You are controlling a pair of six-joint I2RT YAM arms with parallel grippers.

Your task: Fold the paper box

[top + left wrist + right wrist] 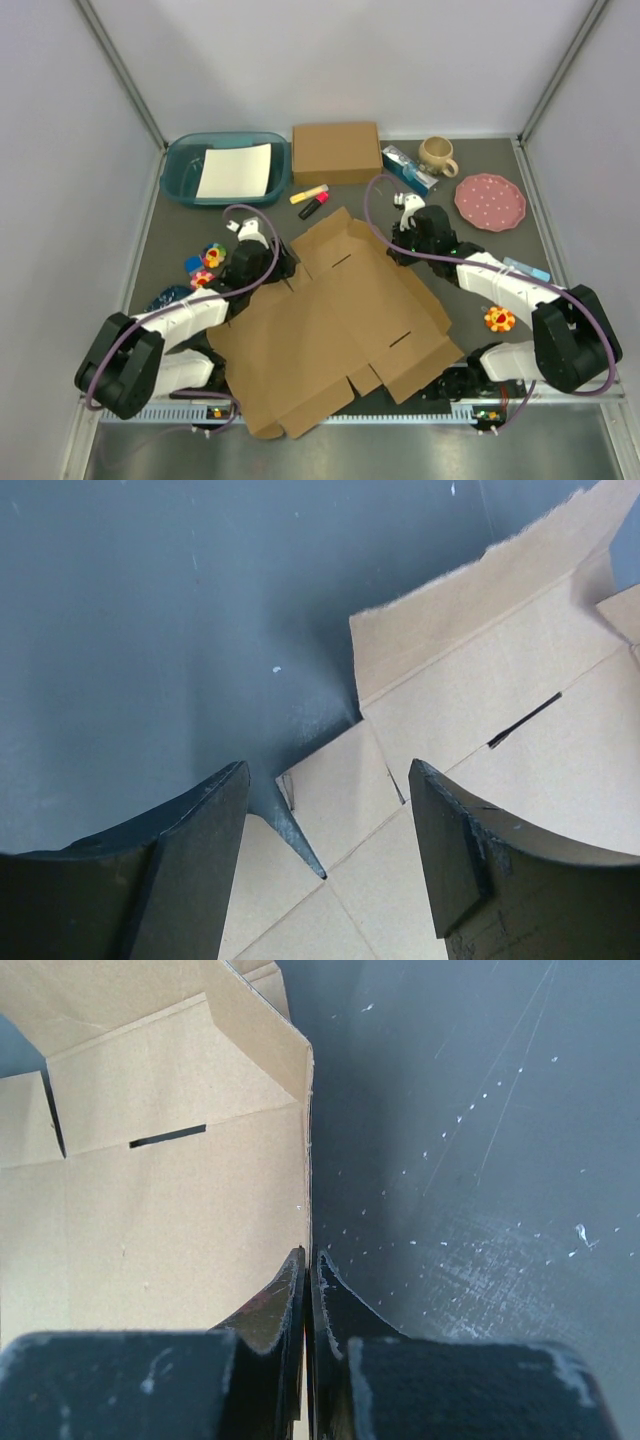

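Note:
The paper box (330, 330) is a flat brown die-cut sheet with flaps and slots, lying across the middle of the table. My left gripper (284, 268) is open over the sheet's far-left corner. In the left wrist view (325, 845) its fingers (200, 860) straddle a notch between flaps of the sheet (480, 700), holding nothing. My right gripper (396, 254) is at the sheet's far-right edge. In the right wrist view (309, 1270) its jaws are shut on the thin raised edge of the sheet (170, 1190).
At the back are a teal basin (180, 165) holding white paper, a smaller brown box (336, 152), yellow and red markers (310, 197), a blue-white carton (410, 168), a mug (437, 154) and a pink plate (490, 201). Small toys (205, 262) lie left, a flower toy (499, 319) right.

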